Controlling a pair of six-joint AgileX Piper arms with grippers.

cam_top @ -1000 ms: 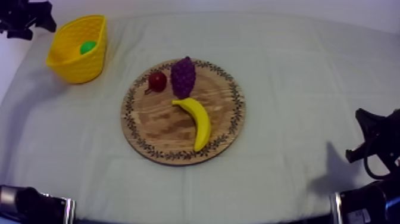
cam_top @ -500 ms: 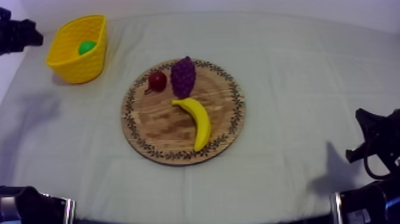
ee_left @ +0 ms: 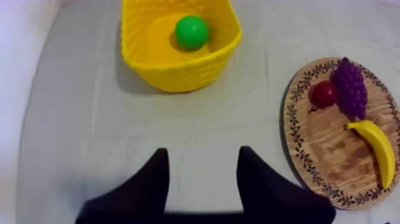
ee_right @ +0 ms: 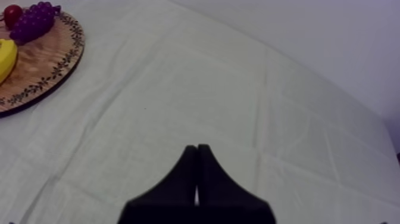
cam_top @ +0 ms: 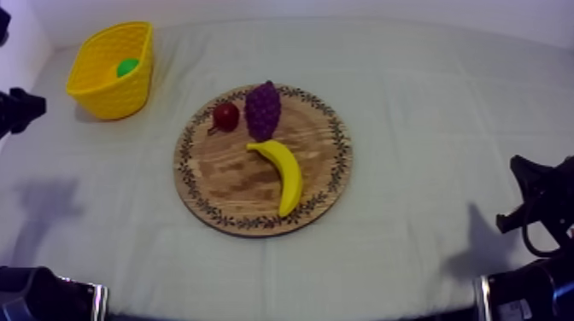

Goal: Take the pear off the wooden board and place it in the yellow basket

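The green pear (cam_top: pixel 126 67) (ee_left: pixel 191 32) lies inside the yellow basket (cam_top: pixel 101 96) (ee_left: pixel 178 74) at the far left of the table. The round wooden board (cam_top: pixel 231 192) (ee_left: pixel 315 149) holds a banana (cam_top: pixel 284 171), a bunch of grapes (cam_top: pixel 263 109) and a small red fruit (cam_top: pixel 225 116). My left gripper (ee_left: pixel 202 152) is open with nothing between its fingers, over bare cloth short of the basket. It sits at the table's left edge (cam_top: pixel 17 109). My right gripper (ee_right: pixel 196 147) is shut on nothing, resting low at the right (cam_top: pixel 534 201).
Grey-white cloth (cam_top: pixel 427 111) covers the table. The board's rim (ee_right: pixel 56 71) with the grapes (ee_right: pixel 33 22) lies well off from the right gripper. Bare cloth lies between basket and board.
My left arm has drawn back from beside the basket, moving along the table's left edge towards the front. Its shadow on the cloth moved with it. The right arm is still.
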